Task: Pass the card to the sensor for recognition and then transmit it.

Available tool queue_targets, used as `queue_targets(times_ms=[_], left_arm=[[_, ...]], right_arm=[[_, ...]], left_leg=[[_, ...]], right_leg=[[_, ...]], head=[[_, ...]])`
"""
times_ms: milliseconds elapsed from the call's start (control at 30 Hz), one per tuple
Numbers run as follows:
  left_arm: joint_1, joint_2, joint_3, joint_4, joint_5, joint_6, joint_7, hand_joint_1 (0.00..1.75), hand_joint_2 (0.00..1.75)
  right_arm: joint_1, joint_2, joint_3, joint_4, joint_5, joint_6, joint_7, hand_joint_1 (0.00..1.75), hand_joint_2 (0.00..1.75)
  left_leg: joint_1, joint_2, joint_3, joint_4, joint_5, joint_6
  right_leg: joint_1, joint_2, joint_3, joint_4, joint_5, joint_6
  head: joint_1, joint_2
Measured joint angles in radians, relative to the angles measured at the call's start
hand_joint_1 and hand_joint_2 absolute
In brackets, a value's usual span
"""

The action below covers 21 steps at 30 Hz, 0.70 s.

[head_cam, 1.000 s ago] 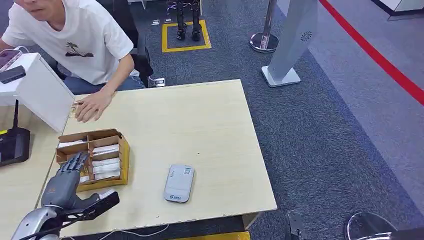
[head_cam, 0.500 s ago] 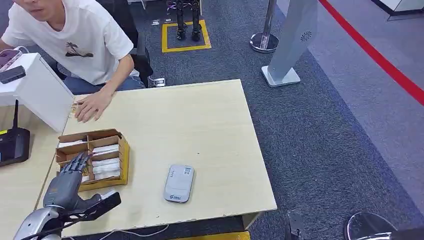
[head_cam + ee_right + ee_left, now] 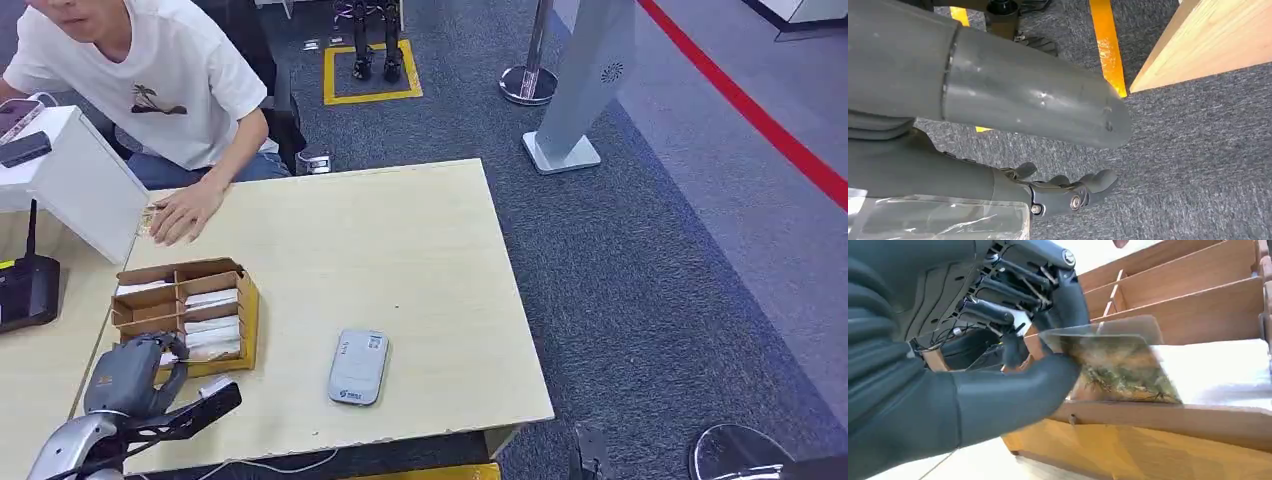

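Card pinched at the box — the sensor pass not yet made.

The left hand has its thumb and fingers clamped on one card, which sits at the wooden card box at about 8 o'clock on the worktop; the card's lower edge is at the box's front wall, so I judge the lift out barely begun. Left to do: carry it to the grey sensor at roughly 6 o'clock, hold it there for reading, then hand it on — probably to the person seated at 11 o'clock, whose hand rests on the worktop. One box, one sensor, one card held; several white stacks lie in the compartments, uncountable. The right hand hangs over the carpet, fingers open and holding nothing.
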State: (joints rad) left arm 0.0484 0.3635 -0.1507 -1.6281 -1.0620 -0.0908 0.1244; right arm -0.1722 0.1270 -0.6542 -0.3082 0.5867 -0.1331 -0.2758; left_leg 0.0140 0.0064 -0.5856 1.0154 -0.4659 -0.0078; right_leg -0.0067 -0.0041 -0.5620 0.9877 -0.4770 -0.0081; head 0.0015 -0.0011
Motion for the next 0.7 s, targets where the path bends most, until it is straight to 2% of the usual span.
queue_targets(times_ms=[533, 700], left_arm=[[0.008, -0.001, 0.000, -0.018, 0.009, 0.006, -0.002, 1.75, 1.75], [0.012, -0.003, 0.000, -0.034, 0.007, 0.037, -0.003, 1.75, 1.75]], right_arm=[[0.005, 0.000, 0.000, 0.003, -0.006, 0.001, -0.006, 0.00, 0.00], [0.007, 0.000, 0.000, 0.004, -0.006, 0.001, -0.007, 0.00, 0.00]], left_leg=[[0.000, 0.000, 0.000, 0.000, 0.000, 0.000], [0.000, 0.000, 0.000, 0.000, 0.000, 0.000]], right_leg=[[0.000, 0.000, 0.000, 0.000, 0.000, 0.000], [0.000, 0.000, 0.000, 0.000, 0.000, 0.000]], head=[[0.000, 0.000], [0.000, 0.000]])
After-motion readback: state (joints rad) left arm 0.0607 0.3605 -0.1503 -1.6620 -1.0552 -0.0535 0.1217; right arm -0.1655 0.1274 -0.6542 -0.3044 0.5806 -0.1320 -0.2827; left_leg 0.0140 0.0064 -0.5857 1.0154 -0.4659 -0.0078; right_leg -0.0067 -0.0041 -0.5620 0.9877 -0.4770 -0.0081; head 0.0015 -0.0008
